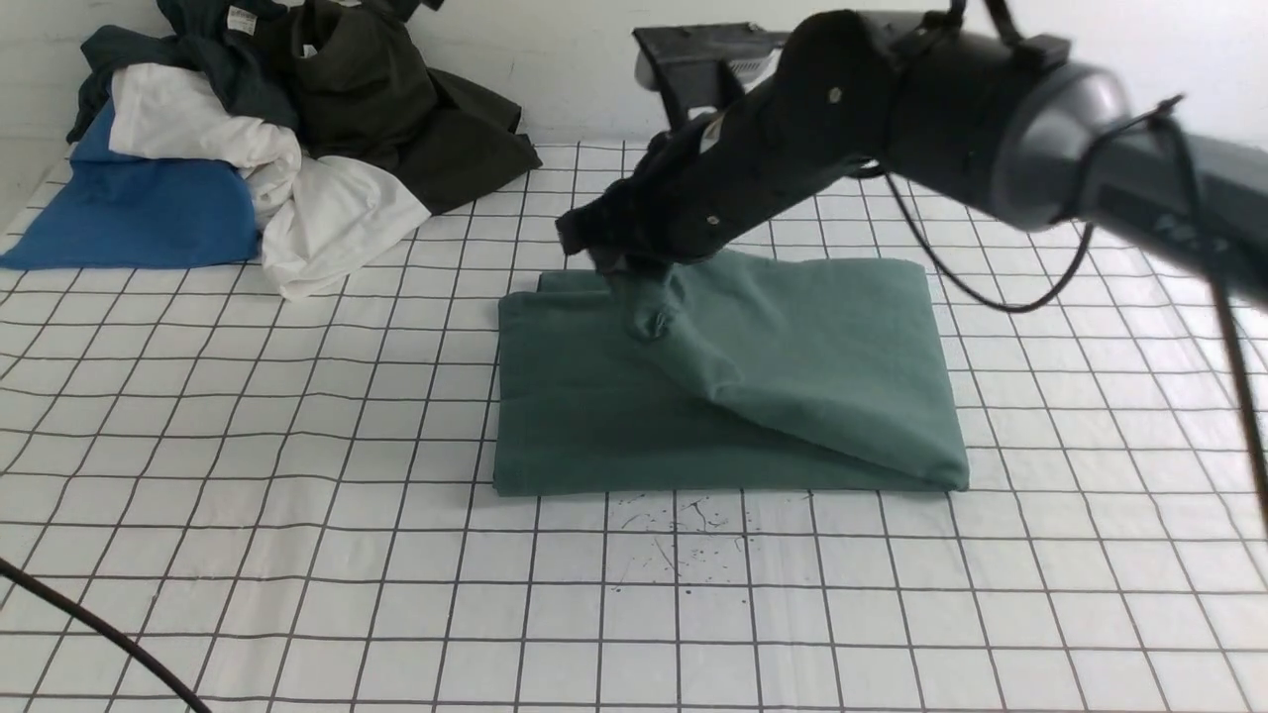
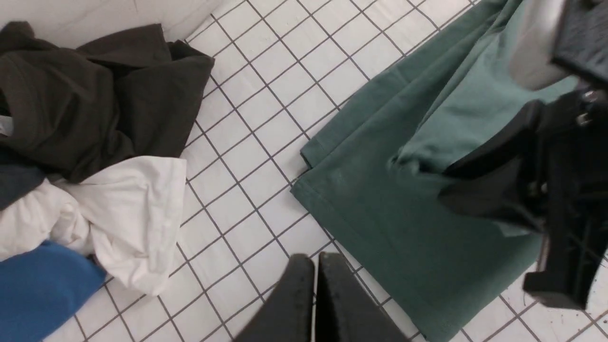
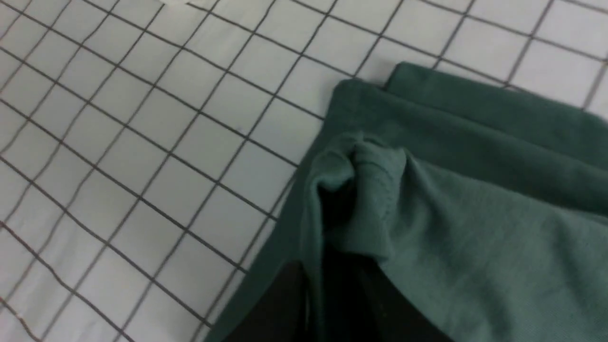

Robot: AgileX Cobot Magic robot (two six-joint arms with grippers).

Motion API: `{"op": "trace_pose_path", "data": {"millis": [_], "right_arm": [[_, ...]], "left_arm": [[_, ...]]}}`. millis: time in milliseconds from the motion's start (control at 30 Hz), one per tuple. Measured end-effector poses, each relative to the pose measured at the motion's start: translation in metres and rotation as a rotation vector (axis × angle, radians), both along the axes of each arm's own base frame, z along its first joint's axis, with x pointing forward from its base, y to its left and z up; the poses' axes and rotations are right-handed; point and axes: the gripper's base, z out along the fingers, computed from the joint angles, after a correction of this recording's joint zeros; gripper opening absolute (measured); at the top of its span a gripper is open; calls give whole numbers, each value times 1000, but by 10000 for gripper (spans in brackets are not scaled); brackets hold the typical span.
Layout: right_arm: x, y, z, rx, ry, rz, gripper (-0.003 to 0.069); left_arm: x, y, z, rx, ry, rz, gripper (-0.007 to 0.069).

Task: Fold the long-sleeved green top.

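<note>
Item, desk [image 1: 297, 495] centre: green long-sleeved top [image 1: 614, 416], folded, long axis running left to right. My left end effector [image 2: 314, 285], closed and empty, hung off its left edge. My right end effector [image 1: 634, 282], the nearer one, sat at the puckered flap corner on the far-left side; whether it gripped or had let go, I couldn't tell.

This was probably a robotics lab: a counter [image 1: 297, 515] under white gridded cloth, a white wall [image 1: 575, 59] behind, loose garments [image 1: 198, 149] heaped at ten o'clock, a black robot arm [image 1: 892, 109] at one o'clock.
</note>
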Motion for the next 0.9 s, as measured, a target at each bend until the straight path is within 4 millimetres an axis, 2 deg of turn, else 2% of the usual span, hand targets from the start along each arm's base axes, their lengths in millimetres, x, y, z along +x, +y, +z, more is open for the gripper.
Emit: {"op": "trace_pose_path", "data": {"millis": [33, 67, 100, 200, 233, 267, 333, 400, 467, 500, 633, 700, 800, 867, 900], "right_arm": [[1, 2, -1, 14, 8, -1, 206], [2, 5, 4, 41, 14, 0, 279], [2, 5, 10, 50, 13, 3, 320], [-2, -5, 52, 33, -49, 47, 449], [-3, -7, 57, 25, -55, 52, 454], [-8, -18, 79, -18, -98, 70, 473], [-17, -38, 109, -92, -153, 71, 473], [-21, -55, 124, -152, -175, 52, 459], [-27, -81, 140, -249, -190, 10, 416], [-27, -107, 148, -330, -205, -56, 363], [-31, -160, 156, -398, -186, -199, 202], [-43, -183, 155, -409, -149, -241, 118], [-76, -208, 150, -419, -89, -273, 17], [-93, -216, 148, -417, -74, -284, 3], [-116, -223, 148, -399, -76, -297, -8]], "left_arm": [[-1, 0, 1, -2, -2, 1, -8], [-1, 0, 1, -7, -1, 3, -8], [-1, 0, 1, -9, 0, 3, -8], [-1, -3, -5, -28, 29, -8, -8], [-1, -3, -6, -34, 34, -11, -8], [0, -7, -14, -52, 72, -24, -8], [2, -12, -26, -81, 124, -55, -8], [5, -18, -37, -104, 163, -87, -8], [9, -25, -54, -115, 218, -122, -8], [16, -35, -73, -115, 275, -146, -8], [18, -48, -89, -101, 317, -160, -8], [10, -50, -80, -78, 294, -146, -8], [-16, -44, -56, -28, 231, -94, -8], [-30, -38, -45, -21, 204, -69, -8], [-50, -28, -30, -21, 168, -36, -8]]}}
